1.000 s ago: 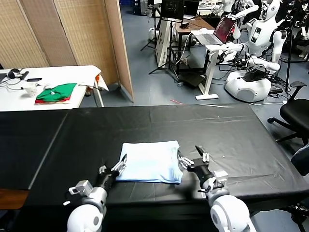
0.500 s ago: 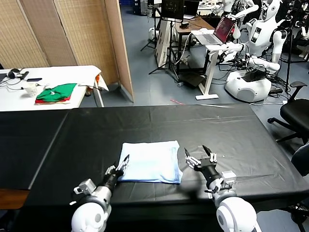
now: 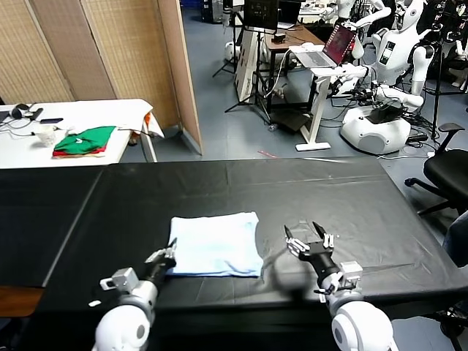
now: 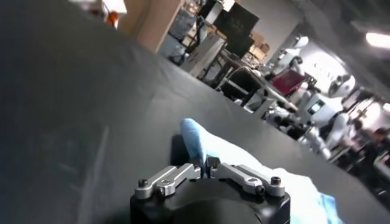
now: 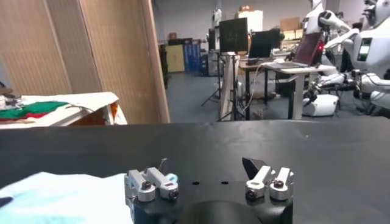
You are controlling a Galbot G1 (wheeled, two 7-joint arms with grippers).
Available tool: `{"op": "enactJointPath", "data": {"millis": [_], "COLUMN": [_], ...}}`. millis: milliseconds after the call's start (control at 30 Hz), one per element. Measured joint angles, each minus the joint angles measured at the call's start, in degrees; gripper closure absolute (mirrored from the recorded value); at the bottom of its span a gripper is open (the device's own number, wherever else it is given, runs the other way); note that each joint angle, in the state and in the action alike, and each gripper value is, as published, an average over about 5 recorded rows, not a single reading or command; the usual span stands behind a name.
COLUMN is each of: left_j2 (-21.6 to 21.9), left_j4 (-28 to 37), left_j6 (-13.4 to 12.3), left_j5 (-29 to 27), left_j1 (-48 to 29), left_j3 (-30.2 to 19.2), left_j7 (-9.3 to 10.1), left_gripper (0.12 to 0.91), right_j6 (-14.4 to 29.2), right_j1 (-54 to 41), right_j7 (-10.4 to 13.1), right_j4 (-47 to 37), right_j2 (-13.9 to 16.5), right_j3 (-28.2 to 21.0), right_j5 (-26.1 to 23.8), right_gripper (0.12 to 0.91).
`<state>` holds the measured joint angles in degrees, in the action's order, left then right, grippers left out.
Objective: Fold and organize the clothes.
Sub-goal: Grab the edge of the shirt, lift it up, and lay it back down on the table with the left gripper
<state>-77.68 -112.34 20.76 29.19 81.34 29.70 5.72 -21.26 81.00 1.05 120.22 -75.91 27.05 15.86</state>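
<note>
Folded pale blue T-shirt (image 3: pixel 216 243) lying flat near the desk's (image 3: pixel 351 197) front edge, left of centre. Left pincer (image 3: pixel 165 257) clamped together on the shirt's near-left corner. Right pincer (image 3: pixel 310 242) hovering apart, clear of the cloth toward the front-right. Likely clearing away: dragging the bundle off to the left. Next calls for keeping hold of the corner and pulling the shirt further left.

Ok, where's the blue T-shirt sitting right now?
In the head view the folded T-shirt lies near the front edge of the black table, left gripper shut on its left edge, right gripper open beside it.
</note>
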Motion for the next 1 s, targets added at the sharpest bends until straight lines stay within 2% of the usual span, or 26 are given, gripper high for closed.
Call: {"op": "enactJointPath", "data": {"millis": [133, 300, 533, 667, 767, 833, 1000], "left_j2": [5.28, 13.68, 25.96, 30.96, 32.12, 31.49, 26.57], "left_j4": [-2.51, -5.13, -7.48, -9.31, -11.15, -12.73, -16.93], "left_j6": [0.45, 0.52, 0.84, 0.72, 1.1, 1.62, 2.87], "left_j5": [-4.12, -3.84, -2.48, -2.51, -1.86, -0.51, 5.68], "left_j1": [1.31, 3.77, 8.44, 12.09, 13.56, 13.61, 11.79], "left_j3": [2.28, 7.12, 17.63, 24.29, 26.78, 26.58, 20.29], "left_j7": [0.39, 0.4, 0.39, 0.5, 1.17, 1.68, 2.94], "left_gripper": [0.855, 0.855, 0.855, 0.855, 0.855, 0.855, 0.855], "right_j6": [0.0, 0.13, 0.39, 0.75, 1.08, 1.14, 1.21], "right_j1": [-0.24, -0.78, -1.07, -0.76, -0.29, 0.15, 1.32], "right_j7": [0.0, -0.04, -0.1, -0.15, -0.18, -0.19, -0.19], "right_j4": [-0.72, -1.66, -2.43, -2.72, -2.98, -2.94, -2.37], "right_j2": [0.14, -0.59, -1.4, -1.62, -1.86, -1.99, -2.44], "right_j3": [0.02, -0.69, -1.44, -1.67, -1.75, -1.65, -1.02], "right_j5": [0.0, -0.38, -0.84, -0.92, -1.27, -1.57, -2.44], "right_gripper": [0.118, 0.118, 0.118, 0.118, 0.118, 0.118, 0.118]}}
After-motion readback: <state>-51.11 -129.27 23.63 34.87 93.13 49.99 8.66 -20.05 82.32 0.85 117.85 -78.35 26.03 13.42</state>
